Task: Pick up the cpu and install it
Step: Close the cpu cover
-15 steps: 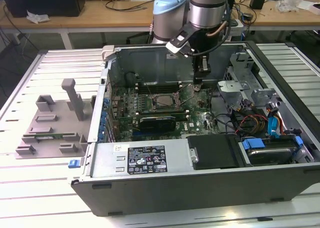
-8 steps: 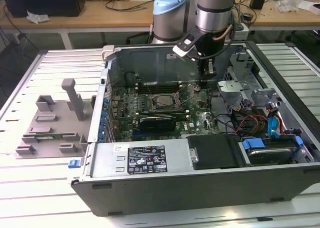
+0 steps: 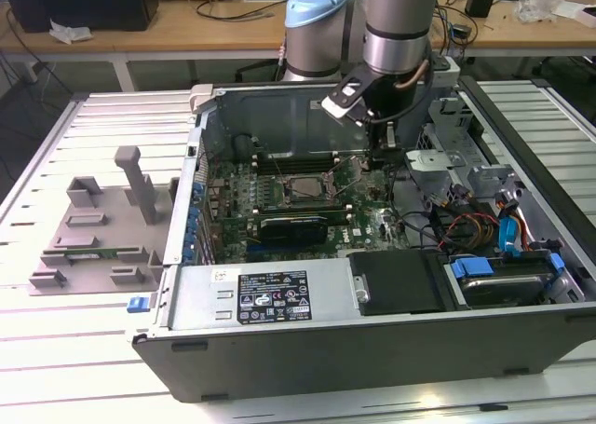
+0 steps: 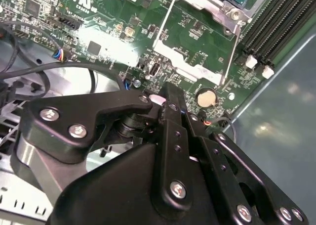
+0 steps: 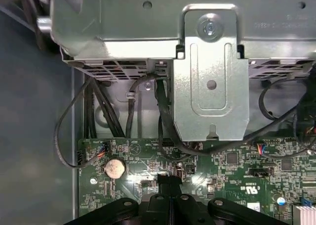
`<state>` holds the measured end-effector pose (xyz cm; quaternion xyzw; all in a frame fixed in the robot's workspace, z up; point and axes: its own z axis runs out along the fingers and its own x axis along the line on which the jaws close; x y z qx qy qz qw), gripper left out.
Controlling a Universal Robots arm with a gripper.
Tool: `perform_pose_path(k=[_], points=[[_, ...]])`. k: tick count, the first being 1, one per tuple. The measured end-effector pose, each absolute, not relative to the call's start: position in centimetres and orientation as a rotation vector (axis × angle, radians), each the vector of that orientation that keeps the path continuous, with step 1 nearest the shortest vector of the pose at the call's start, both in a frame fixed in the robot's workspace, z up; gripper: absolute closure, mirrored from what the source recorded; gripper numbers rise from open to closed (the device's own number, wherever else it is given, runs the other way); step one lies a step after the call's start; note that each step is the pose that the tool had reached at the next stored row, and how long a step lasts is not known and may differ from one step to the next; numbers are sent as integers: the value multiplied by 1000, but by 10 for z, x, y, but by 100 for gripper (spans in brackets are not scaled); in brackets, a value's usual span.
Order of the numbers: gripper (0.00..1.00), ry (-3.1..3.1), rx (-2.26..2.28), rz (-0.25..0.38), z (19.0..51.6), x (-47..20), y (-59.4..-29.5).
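Note:
My gripper [image 3: 386, 152] hangs inside the open computer case [image 3: 372, 359], low over the green motherboard, to the exterior view's right of the metal-framed socket [image 3: 301, 189]. In both wrist views its black fingers [image 4: 170, 99] [image 5: 168, 179] stand pressed together, and I see nothing held between them. A corner of the socket frame [image 4: 210, 1] lies just beyond the fingertips, with a thin lever rod [image 4: 162, 34] beside it. The cpu itself is in view. The socket's middle looks silver in the exterior view.
A grey plastic tray [image 3: 93, 233] with upright blocks sits outside the case on the exterior view's left. A coin battery [image 5: 114, 168], black cables [image 5: 165, 121] and a metal drive bracket [image 5: 210, 71] crowd the board near the fingers. The power supply [image 3: 270, 294] fills the case's near side.

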<state>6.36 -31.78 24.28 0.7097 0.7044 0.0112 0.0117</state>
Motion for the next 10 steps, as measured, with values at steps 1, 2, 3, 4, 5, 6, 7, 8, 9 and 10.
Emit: perform_pose_path(k=[1, 2, 3, 4, 5, 6, 7, 8, 9, 10], points=[[89, 2197, 2213, 35, 240, 63, -318], [89, 2197, 2213, 35, 239, 63, -318], [89, 2197, 2213, 36, 237, 61, -318], [89, 2197, 2213, 35, 236, 59, -318], [89, 2197, 2214, 36, 236, 58, -318], [89, 2197, 2214, 36, 236, 57, -318], [89, 2197, 2214, 36, 236, 57, -318], [89, 2197, 2213, 36, 236, 57, -318], [89, 2197, 2214, 36, 236, 57, -318], [89, 2197, 2214, 36, 236, 57, -318]])
